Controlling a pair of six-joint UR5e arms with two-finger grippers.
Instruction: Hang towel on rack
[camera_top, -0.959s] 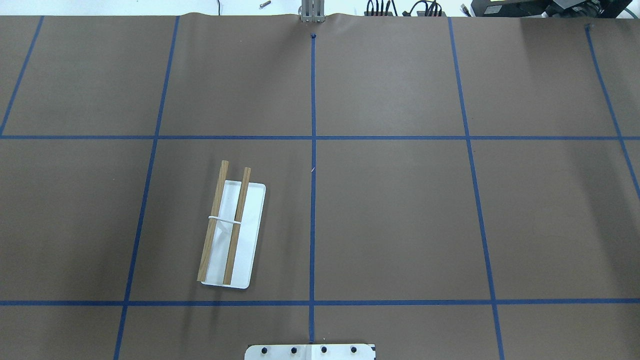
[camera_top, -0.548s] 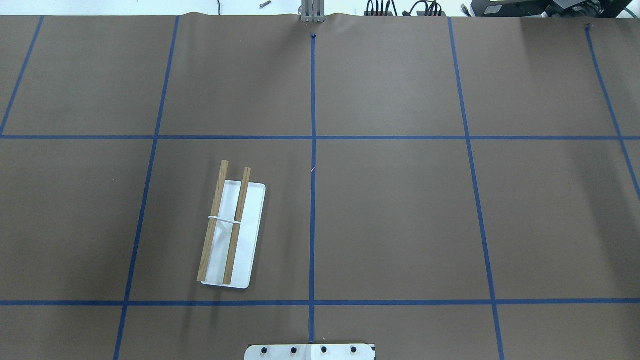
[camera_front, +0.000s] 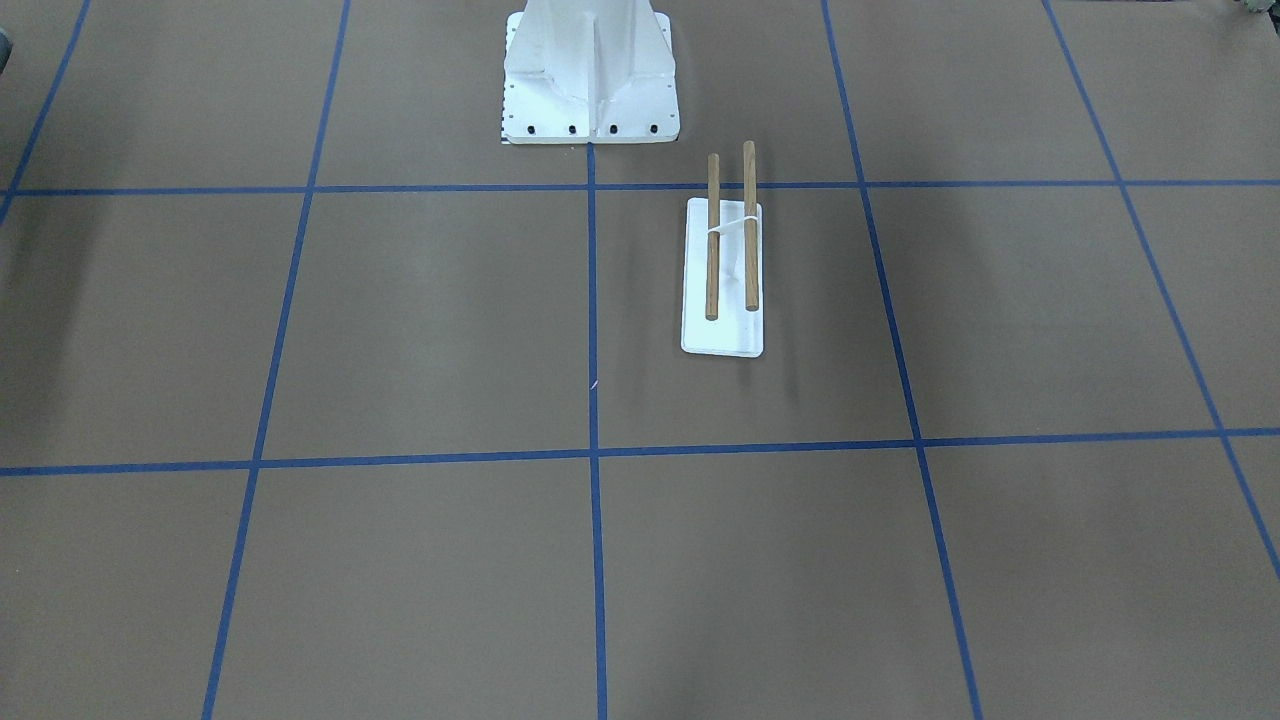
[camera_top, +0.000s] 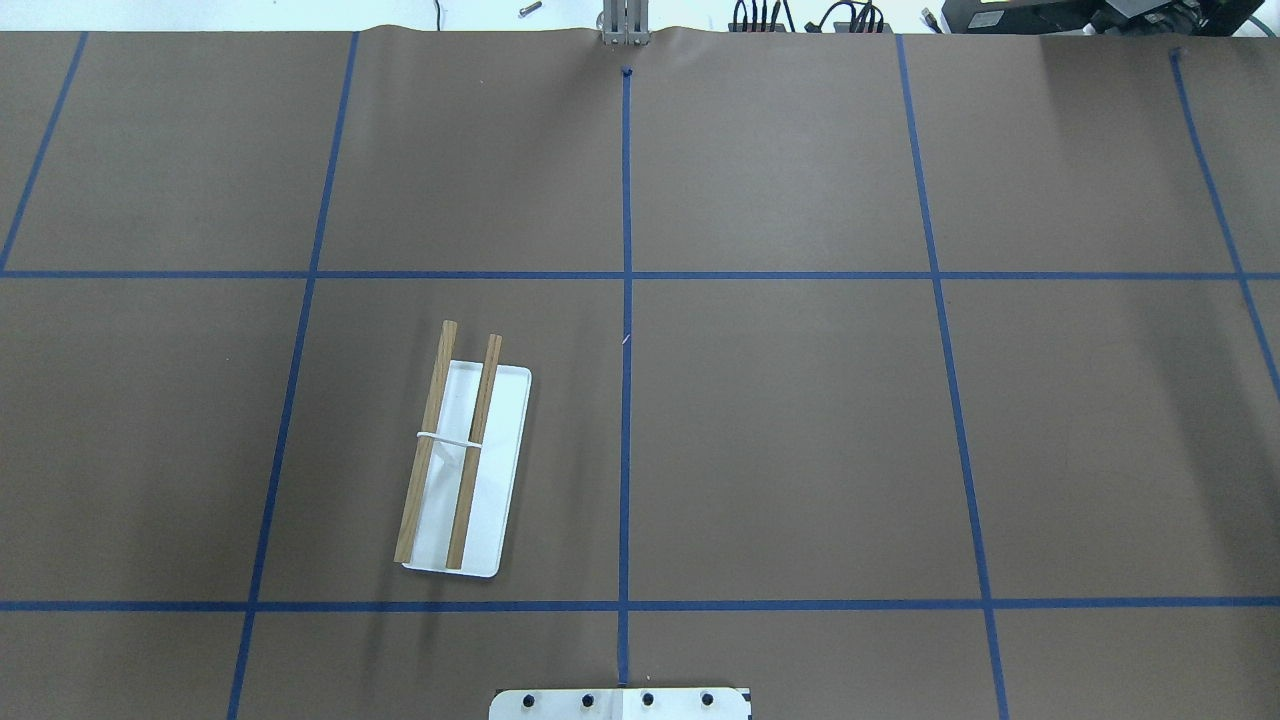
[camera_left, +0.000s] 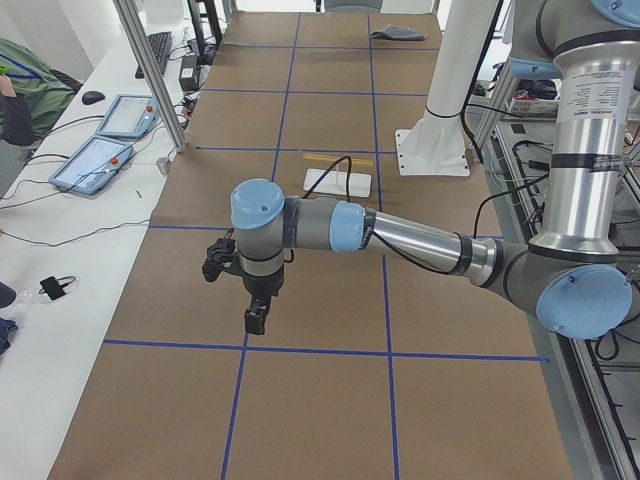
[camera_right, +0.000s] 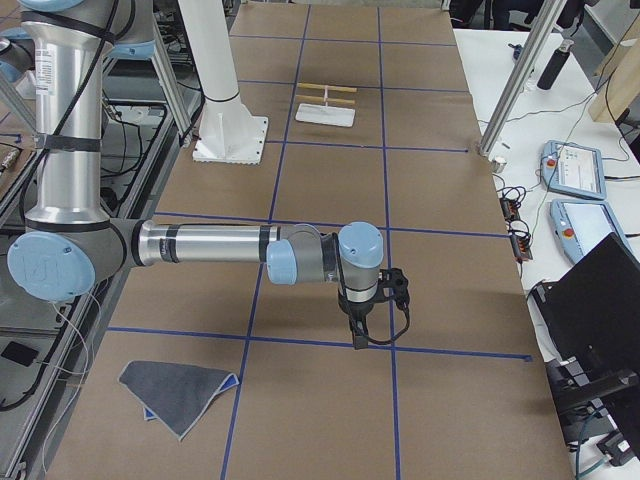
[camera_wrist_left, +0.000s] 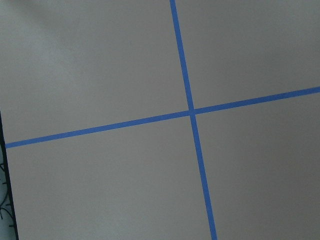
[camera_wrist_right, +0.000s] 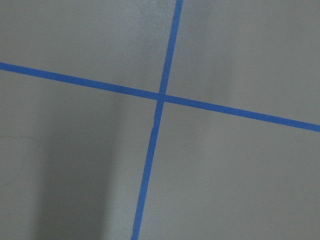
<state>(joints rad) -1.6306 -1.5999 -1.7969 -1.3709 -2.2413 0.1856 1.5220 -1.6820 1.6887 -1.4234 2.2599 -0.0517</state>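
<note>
Tabletop (camera_front: 400, 330), front view: brown cover w/ blue tape grid. The rack (camera_front: 722, 330) stood just in front of the white pedestal (camera_front: 590, 70), on the robot's left side. No arms in shot.
Overhead view: same rack, two dowels parallel over the base plate, nothing draped on them. Arms out of frame here too.
Left-end view: left end effector (camera_left: 256, 322) hung pointing down over the tabletop, well apart from the rack. Fingers apart.
Right-end view: showed the towel (camera_right: 180, 395) plainly, which front & overhead views missed. It lay flat, grey face up, blue peeking at the edges, at the robot's right end, well apart from the rack. Right end effector (camera_right: 358, 338) hung above a tape crossing, near the towel but not over it. Fingers apart.
Wrist views: only tape crossings; no fingers, no cloth.
Step in hand: prob. the right arm's reach for the towel.
Doing it well: pinch one edge so the cloth hangs free, lift clear of the dowels. The long carry prob. needs a hand-over to the left arm.
</note>
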